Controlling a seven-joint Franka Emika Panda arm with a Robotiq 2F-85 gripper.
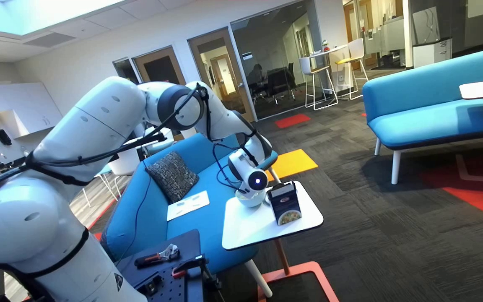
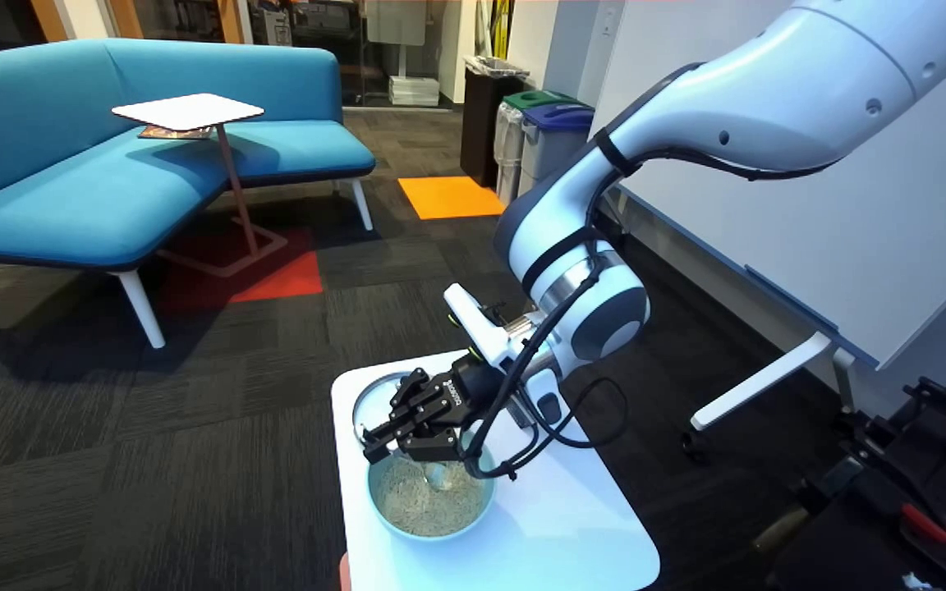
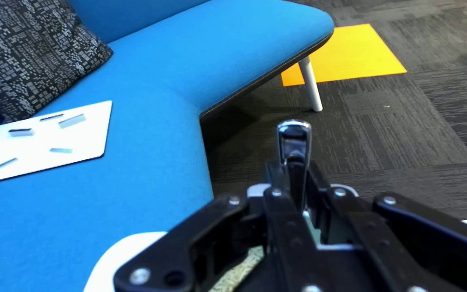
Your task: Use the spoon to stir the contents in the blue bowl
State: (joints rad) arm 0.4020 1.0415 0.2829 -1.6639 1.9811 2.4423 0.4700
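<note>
The blue bowl (image 2: 432,538) is stood upright on the white side table (image 2: 563,529), and a coarse, pale-brown mix (image 2: 420,505) can be seen inside it. Above the bowl, at the part of its rim towards a round pale dish (image 2: 370,410), the gripper (image 2: 393,449) is held tilted, its fingers clenched on the spoon (image 3: 294,142); the metal handle end is seen jutting past them in the wrist view. Near the bowl, a dark food carton (image 1: 284,203) is shown in an exterior view.

The preparation can be judged done: the spoon is gripped and set over the bowl — and its lower end appears to be dipped in the mix, though that spot is not sharp. Whether any stirring has been done cannot be told; no clear furrow can be made out. What is left, presumably, is for the spoon to be swept round inside the bowl. Nothing is seen bracing the bowl — so it could be nudged if its wall were pressed.
</note>
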